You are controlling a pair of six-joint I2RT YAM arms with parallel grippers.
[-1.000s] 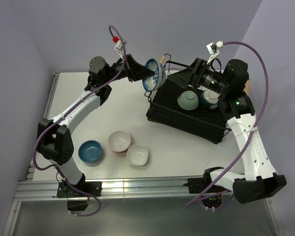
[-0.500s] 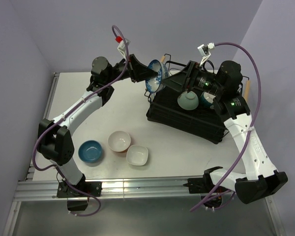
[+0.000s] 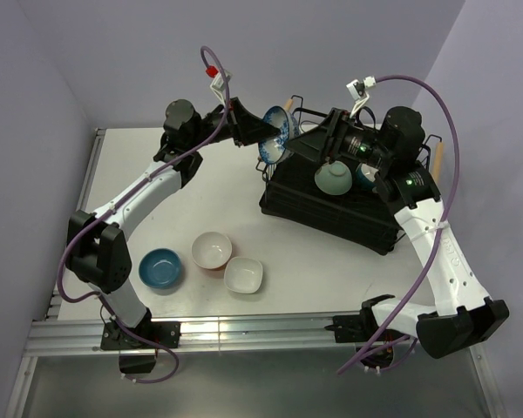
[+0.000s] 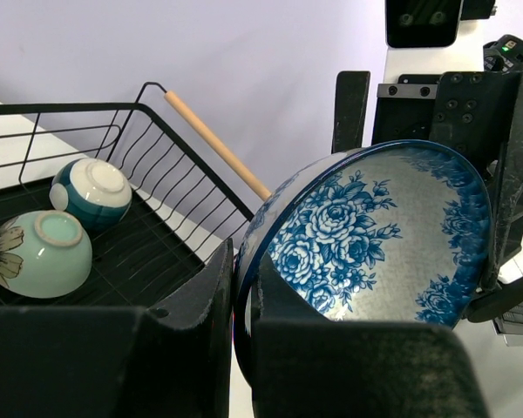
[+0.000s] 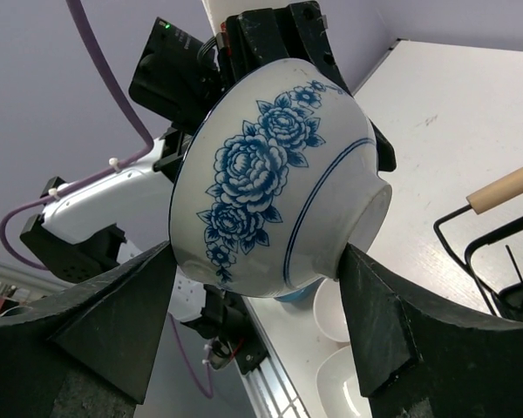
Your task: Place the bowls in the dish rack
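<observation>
A blue-and-white patterned bowl [image 3: 277, 135] hangs on its side in the air by the left end of the dish rack [image 3: 331, 213]. My left gripper [image 4: 242, 287] is shut on its rim, one finger inside and one outside. My right gripper [image 5: 257, 252] spans the same bowl [image 5: 279, 183], one finger at the rim and the other by the foot, not yet closed on it. A mint bowl [image 3: 332, 178] and a teal-banded bowl [image 3: 370, 174] lie upside down in the rack. On the table lie a blue bowl [image 3: 160, 267], a white bowl with orange outside [image 3: 212, 250] and a squarish white bowl [image 3: 243, 275].
The rack's wooden handle [image 4: 216, 144] and wire wall stand just under and beside the held bowl. Purple cables arch over both arms. The table's near edge is a metal rail [image 3: 244, 331].
My right gripper came left from over the rack to the patterned bowl and narrowed its fingers around it. The left arm shifted the bowl slightly right.
</observation>
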